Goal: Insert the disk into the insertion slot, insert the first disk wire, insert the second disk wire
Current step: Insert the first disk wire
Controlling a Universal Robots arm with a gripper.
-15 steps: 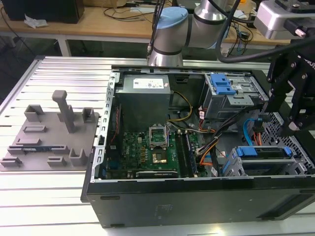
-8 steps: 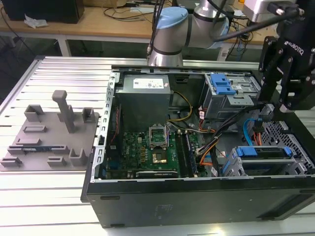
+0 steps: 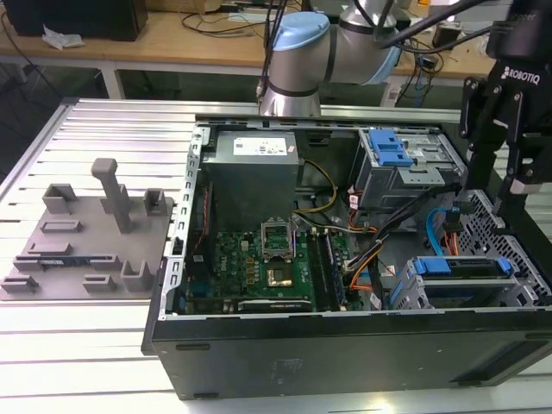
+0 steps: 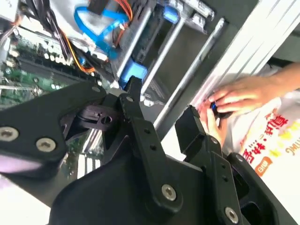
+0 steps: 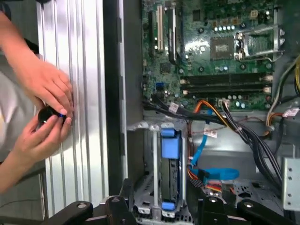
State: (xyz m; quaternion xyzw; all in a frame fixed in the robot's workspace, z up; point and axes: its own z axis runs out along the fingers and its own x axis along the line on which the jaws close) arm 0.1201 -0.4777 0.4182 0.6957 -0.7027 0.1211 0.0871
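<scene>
One gripper wide open, empty, hovering above disk in insertion slot.

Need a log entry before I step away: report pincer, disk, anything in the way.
Pincer open, empty, over the case. Disk sits in the low cage. Person's hand on the table beside the case, clear of the cage.

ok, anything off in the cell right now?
Yes: a person's hands are at the aluminium table beside the computer case, pinching a small black-and-blue object, while the gripper hangs open over the case. Hands that near the arm look out of place. The disk sits straight in the insertion slot.
</scene>
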